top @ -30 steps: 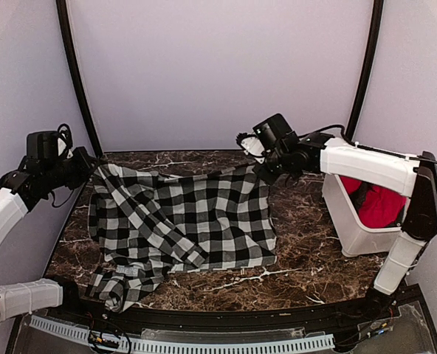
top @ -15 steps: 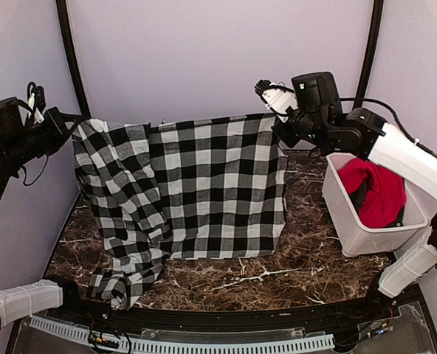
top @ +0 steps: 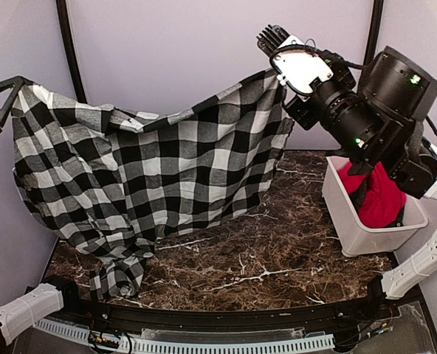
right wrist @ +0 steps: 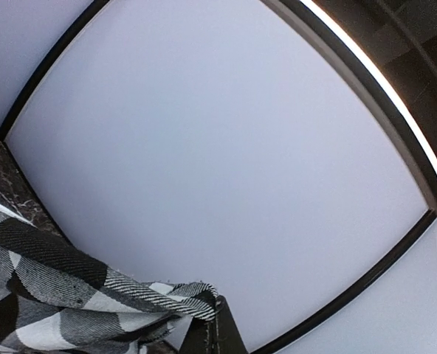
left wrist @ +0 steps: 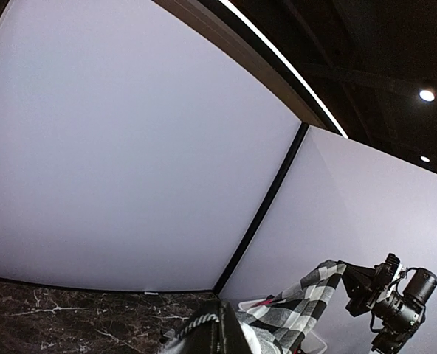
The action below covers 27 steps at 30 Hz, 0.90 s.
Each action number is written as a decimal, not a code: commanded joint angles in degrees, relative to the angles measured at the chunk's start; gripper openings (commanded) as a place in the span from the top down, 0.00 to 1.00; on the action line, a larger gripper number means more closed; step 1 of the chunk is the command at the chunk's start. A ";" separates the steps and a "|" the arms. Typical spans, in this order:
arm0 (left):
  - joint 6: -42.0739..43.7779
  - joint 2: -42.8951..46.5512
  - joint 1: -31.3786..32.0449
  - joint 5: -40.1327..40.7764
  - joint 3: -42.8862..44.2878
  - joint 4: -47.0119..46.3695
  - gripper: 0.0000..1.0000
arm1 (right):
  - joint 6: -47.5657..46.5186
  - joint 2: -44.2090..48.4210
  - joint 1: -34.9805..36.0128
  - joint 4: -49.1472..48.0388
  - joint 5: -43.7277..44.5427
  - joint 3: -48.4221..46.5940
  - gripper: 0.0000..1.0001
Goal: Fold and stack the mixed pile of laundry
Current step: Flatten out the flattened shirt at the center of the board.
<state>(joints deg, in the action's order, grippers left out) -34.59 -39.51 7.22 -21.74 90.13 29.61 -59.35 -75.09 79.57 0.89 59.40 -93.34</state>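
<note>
Hanging in the air as a wide sheet, sagging in the middle: black-and-white checked garment (top: 152,162), stretched across the top view from 10 o'clock to 1 o'clock. Trailing down at 7 o'clock, with its bunched lower end touching the marble table (top: 277,251) near the front edge.

Clamping one upper corner at 10 o'clock, high at the frame's left edge: left pincer (top: 15,82), jaws squeezed tight on the cloth. Pinching the opposite upper corner at 1 o'clock, raised well above the table: right pincer (top: 274,68), jaws likewise closed on the fabric. Showing the same grip from the right wrist: folded checked edge (right wrist: 49,295) running into the dark fingers (right wrist: 215,328) at the bottom of the frame. Showing, from the left wrist, the checked cloth (left wrist: 300,302) bunching just beside its own fingers (left wrist: 215,335).

Lying crumpled inside the white bin (top: 351,228) at 3 o'clock: red garment (top: 381,199), partly hidden behind the right arm. Standing on the table's right side, well apart from the checked garment: that bin.
</note>
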 commanded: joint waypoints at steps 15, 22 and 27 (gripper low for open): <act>-6.43 -0.78 -0.41 6.73 -7.97 -0.21 1.00 | -16.16 4.25 0.53 -31.22 11.52 9.32 1.00; -6.08 -4.63 -0.41 10.51 -15.56 -2.21 1.00 | 44.27 2.84 -22.06 36.77 -22.14 1.42 1.00; -5.94 -7.61 -0.45 13.02 -19.33 -3.13 1.00 | 47.32 1.50 -31.68 32.61 -32.32 8.32 1.00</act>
<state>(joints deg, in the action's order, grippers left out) -40.51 -46.83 7.27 -13.41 72.73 30.00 -25.26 -72.82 53.15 27.70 38.81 -89.36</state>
